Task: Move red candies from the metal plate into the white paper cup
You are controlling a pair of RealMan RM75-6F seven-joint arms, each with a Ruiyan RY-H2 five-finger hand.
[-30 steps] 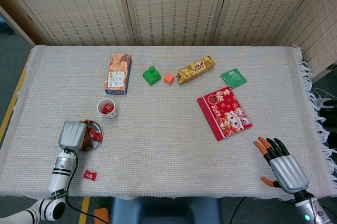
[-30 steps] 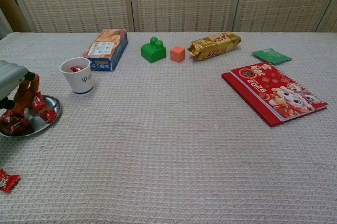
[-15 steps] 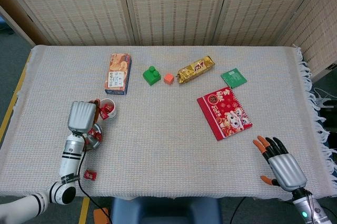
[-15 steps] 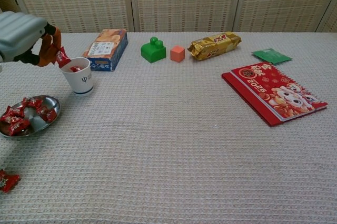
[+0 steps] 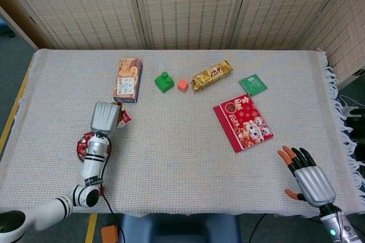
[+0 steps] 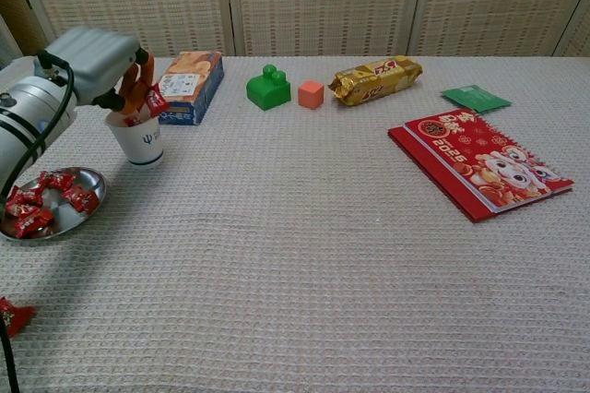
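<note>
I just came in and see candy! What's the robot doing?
The robot's left hand holds a red wrapped candy in its fingers, right over the white paper cup. More red candies wait on the round metal plate, and one lies loose near the table's front edge. The right hand rests open, away from everything.

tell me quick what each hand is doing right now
Left hand: holding a red candy over the white paper cup.
Right hand: open, holding nothing, fingers apart.
</note>
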